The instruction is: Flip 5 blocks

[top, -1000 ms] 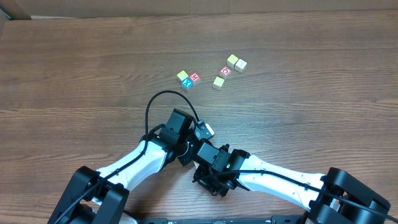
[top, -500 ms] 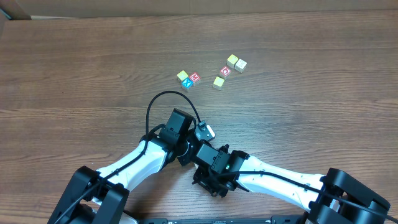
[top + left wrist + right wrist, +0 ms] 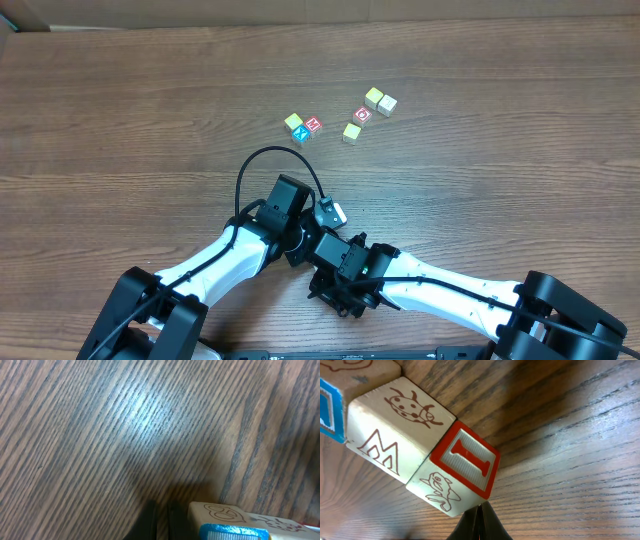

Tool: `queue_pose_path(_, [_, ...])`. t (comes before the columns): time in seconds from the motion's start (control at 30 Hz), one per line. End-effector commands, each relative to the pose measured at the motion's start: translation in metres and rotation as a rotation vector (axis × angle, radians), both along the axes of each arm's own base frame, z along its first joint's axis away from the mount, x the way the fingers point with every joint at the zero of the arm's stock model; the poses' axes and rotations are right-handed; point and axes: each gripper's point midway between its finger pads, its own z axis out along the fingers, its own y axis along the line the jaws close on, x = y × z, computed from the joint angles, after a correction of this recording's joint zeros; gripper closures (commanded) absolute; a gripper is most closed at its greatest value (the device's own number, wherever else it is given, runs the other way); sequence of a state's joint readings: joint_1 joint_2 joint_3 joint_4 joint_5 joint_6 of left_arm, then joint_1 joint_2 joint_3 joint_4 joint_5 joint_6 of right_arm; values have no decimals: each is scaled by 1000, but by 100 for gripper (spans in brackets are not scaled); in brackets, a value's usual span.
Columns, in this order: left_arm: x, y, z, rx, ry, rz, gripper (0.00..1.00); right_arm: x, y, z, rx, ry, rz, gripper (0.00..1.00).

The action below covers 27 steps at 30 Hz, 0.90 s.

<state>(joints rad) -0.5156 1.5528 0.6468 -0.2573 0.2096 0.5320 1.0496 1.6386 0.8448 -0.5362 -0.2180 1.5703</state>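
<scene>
Only partly in left-wrist view — blue-faced block (image 3: 240,521), bottom edge.

A brown wood-grain table (image 3: 120,100) fills the view, unevenly lit.

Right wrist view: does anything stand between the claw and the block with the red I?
Nothing visible does. The shut right claw points at the red I block, its tip at the block's lower edge. The ladybug block touches its far side.
</scene>
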Motion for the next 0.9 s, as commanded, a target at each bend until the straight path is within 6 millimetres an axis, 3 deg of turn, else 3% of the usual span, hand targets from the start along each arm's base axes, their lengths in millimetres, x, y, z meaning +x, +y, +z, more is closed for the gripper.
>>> queue_pose_path(0.0, [-13, -4, -7, -13, 37, -57, 96, 6, 5, 3, 7, -32, -8, 96])
queue_pose_path(0.87, [-11, -6, -6, -10, 12, -94, 96, 6, 6, 3, 11, -30, -8, 96])
